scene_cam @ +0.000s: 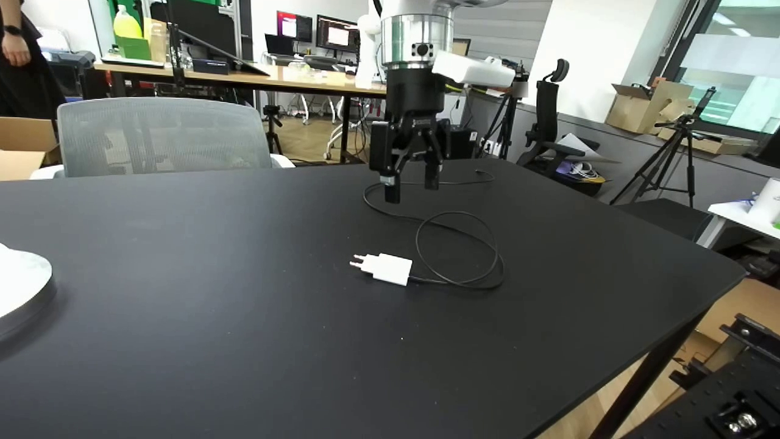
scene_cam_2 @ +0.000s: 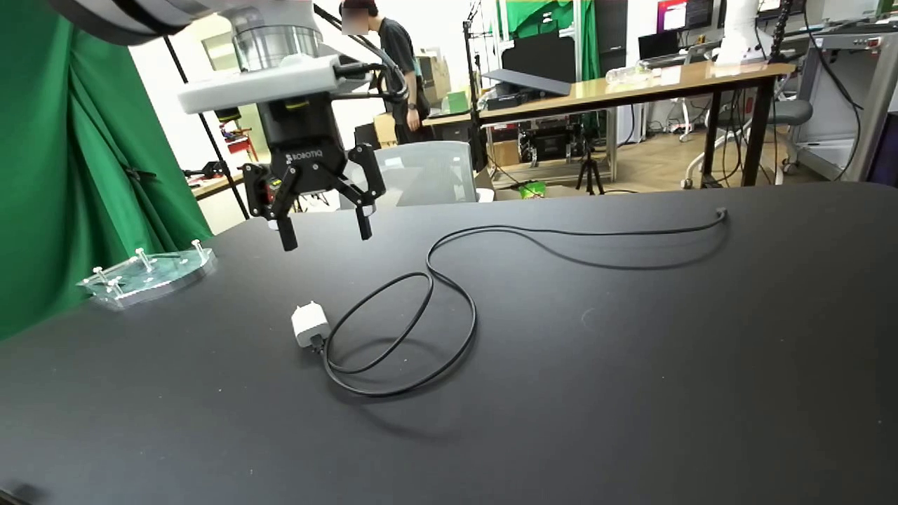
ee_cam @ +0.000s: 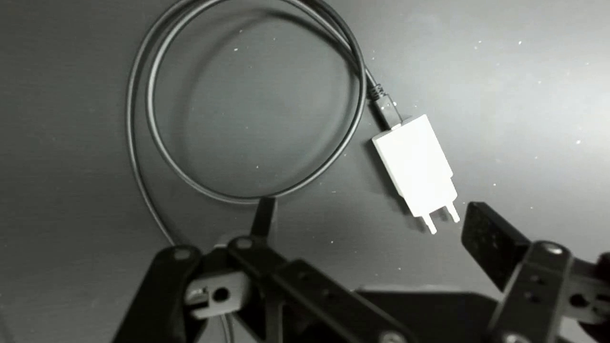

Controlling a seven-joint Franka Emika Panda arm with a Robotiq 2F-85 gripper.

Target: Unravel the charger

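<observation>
The white charger plug lies flat on the black table in both exterior views (scene_cam: pixel 385 268) (scene_cam_2: pixel 309 322) and in the wrist view (ee_cam: pixel 414 164), its two prongs pointing away from the cable. A black cable (scene_cam_2: pixel 596 233) is plugged into it. The cable makes a loose loop beside the plug, then runs off in a long stretch to its free end (scene_cam_2: pixel 721 213). The loop also shows in the wrist view (ee_cam: pixel 131 114). My gripper (scene_cam: pixel 412 188) (scene_cam_2: pixel 327 237) (ee_cam: pixel 371 209) is open and empty above the table, beyond the prong end in the wrist view. Part of the cable is hidden behind a finger.
A clear plate with upright white bolts (scene_cam_2: pixel 151 277) stands at the table's edge by a green curtain (scene_cam_2: pixel 63 175). A white rounded object (scene_cam: pixel 24 280) sits at the left edge of an exterior view. A grey chair (scene_cam: pixel 164 137) stands against the table's far edge.
</observation>
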